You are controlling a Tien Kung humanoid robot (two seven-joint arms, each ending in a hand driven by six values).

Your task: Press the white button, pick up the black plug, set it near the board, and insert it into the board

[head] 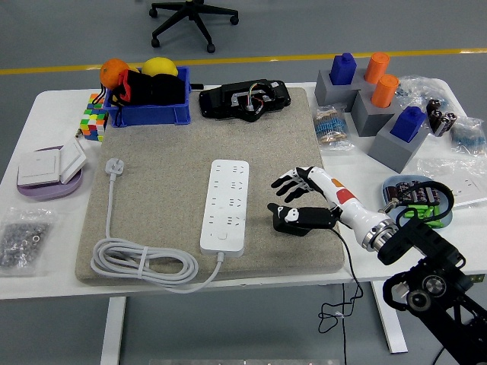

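White table [53, 103] under grey felt mat [167, 163], blue bin [148, 114], grey blocks [365, 106].

Bright, even overhead light; soft faint shadows; sharp focus; no noticeable glare

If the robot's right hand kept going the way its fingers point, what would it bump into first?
Probably the white power strip. The right hand points left across the mat, with only bare mat between, though its height above is unclear.

Right hand [298, 192] is white-backed with black fingers and an orange patch, silver wrist ring, chunky black arm [430, 266] behind it.
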